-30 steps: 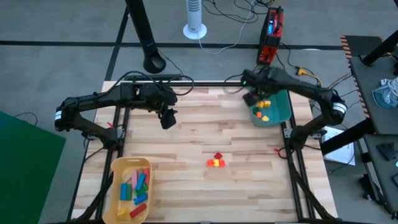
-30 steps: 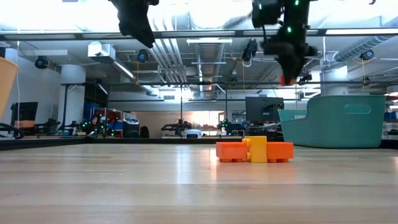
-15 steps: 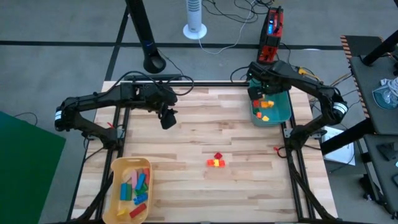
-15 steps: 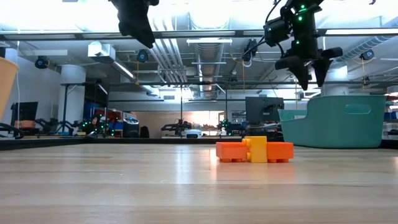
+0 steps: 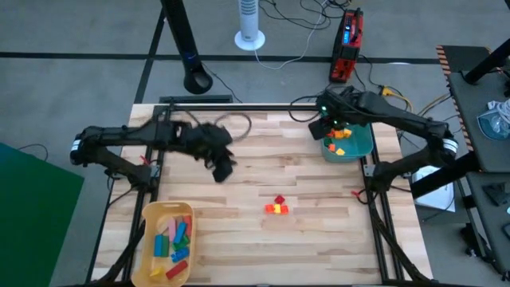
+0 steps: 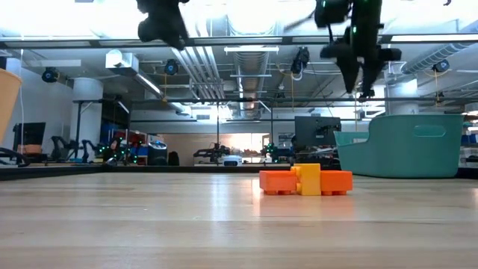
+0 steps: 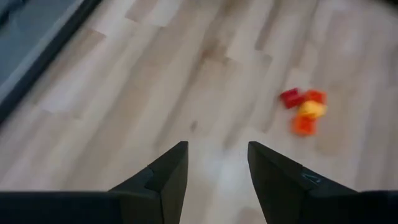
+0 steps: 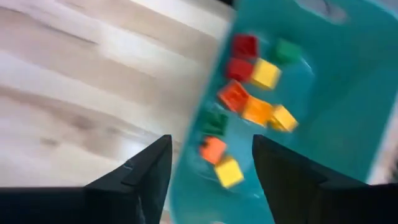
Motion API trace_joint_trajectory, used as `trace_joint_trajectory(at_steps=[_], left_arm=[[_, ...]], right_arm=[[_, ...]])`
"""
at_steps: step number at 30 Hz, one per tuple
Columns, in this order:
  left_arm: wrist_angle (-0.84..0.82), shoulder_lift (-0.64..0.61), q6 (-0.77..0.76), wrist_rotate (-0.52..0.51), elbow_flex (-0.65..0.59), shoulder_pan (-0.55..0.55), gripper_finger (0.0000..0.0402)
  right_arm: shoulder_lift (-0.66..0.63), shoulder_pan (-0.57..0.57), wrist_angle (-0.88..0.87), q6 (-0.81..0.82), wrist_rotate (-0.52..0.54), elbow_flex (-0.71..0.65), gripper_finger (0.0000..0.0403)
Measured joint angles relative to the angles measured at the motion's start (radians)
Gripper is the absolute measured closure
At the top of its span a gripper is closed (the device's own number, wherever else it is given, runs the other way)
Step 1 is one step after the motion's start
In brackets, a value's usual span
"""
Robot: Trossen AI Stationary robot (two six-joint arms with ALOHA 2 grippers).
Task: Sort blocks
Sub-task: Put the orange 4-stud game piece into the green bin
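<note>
A small cluster of blocks, red, yellow and orange, rests on the wooden table near its middle; it also shows as the cluster and the cluster. My left gripper hangs open and empty above the table, left of and farther back than the cluster. My right gripper is open and empty, high over the left wall of the teal bin. Several red, yellow, orange and green blocks lie in that bin.
A yellow tray with several blue, green, pink and red blocks lies at the near left corner. The teal bin stands at the far right edge. Black frame rails run along the table's left, right and far sides. Bare wood surrounds the cluster.
My right gripper, shut a second ago on a small orange-red block over the bin, has opened; the block is gone from its tips. It has since drifted back toward the bin's left wall and rolled. My left gripper has swung toward the cluster and rolled.
</note>
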Motion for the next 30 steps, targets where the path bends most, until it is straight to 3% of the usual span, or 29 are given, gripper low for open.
trace_joint_trajectory(at_steps=[6,10,16,24,30], left_arm=[[0.210,0.051,-0.134,0.011,0.000,-0.199,0.0248],[0.282,0.127,-0.173,-0.052,0.000,-0.282,0.0248],[0.288,0.276,-0.220,-0.063,0.000,-0.302,0.0248],[0.331,0.475,-0.058,-0.064,0.000,-0.302,0.0248],[0.395,0.580,0.041,0.012,0.000,-0.303,0.0238]], right_arm=[[-0.118,0.126,0.071,-0.073,-0.012,0.000,0.0216],[-0.192,0.203,0.091,-0.091,-0.013,0.000,0.0230],[-0.256,0.278,0.142,-0.100,-0.011,0.000,0.0243],[-0.258,0.297,0.159,-0.088,-0.010,0.000,0.0240],[-0.225,0.297,0.160,-0.053,-0.010,-0.002,0.0224]])
